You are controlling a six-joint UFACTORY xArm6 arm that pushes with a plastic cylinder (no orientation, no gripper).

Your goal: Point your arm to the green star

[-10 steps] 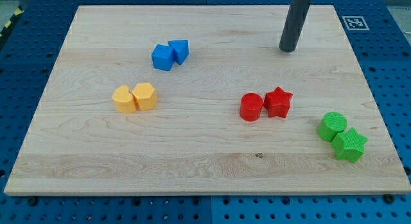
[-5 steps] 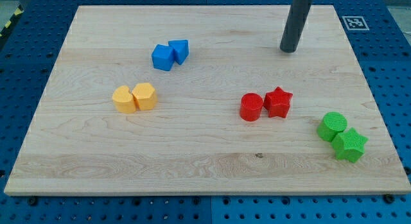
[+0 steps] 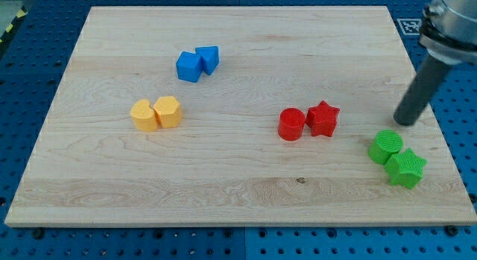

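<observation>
Rod and no gripper here, so you have nothing to open or close: my tip point(image 3: 405, 123) rests on the wooden board point(image 3: 238, 185) near its right edge. Your target, the green star point(image 3: 406, 168), lies almost straight toward the view's bottom from it, touching the green cylinder point(image 3: 385, 146) that sits just lower-left of my tip.

Pale matt wooden board point(image 3: 223, 178) — green star point(image 3: 406, 169) ridged plastic, my tip point(image 3: 405, 123) smooth dark rod
</observation>
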